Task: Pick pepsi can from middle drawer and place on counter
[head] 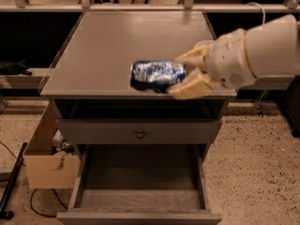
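Here, the gripper (177,78) reaches in from the right above the large flat matte grey counter (117,46), its tan fingers (192,86) clamped on the right end of the small blue, white-marked pepsi can (157,74), which lies sideways. Well below the fingers, the wide grey wooden middle drawer (140,179) stands open.

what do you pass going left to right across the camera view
Open brown cardboard box on the floor → blue pepsi can held sideways → beige two-finger gripper, shut on the can above the matte grey counter → bulky white robot arm.
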`<state>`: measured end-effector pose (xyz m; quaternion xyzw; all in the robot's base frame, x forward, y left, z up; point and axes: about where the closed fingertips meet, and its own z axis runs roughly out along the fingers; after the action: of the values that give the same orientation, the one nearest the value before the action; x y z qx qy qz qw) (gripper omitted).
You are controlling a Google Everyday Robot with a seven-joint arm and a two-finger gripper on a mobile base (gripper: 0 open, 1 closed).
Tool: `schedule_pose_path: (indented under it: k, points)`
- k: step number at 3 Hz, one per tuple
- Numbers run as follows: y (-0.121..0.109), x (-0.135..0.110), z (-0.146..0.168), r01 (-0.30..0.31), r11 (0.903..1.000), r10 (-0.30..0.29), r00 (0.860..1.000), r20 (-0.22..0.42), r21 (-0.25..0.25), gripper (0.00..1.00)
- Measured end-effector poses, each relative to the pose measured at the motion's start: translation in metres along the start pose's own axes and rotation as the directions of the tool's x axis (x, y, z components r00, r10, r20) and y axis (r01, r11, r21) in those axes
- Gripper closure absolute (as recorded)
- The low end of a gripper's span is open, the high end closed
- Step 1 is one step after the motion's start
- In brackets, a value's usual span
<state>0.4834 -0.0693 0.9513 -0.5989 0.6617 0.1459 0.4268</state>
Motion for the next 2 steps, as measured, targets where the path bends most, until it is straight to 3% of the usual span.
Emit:
schedule_pose_path:
  k: [1, 2]
  points:
    - [-0.0044, -0.0156, -0.0077, 0.018, 0.9996, -0.018, 1.0, 0.015, 0.022, 1.0]
    - [-0.0022, -0.0137, -0.0067, 0.017, 0.9997, -0.017, 1.0, 0.011, 0.018, 1.0]
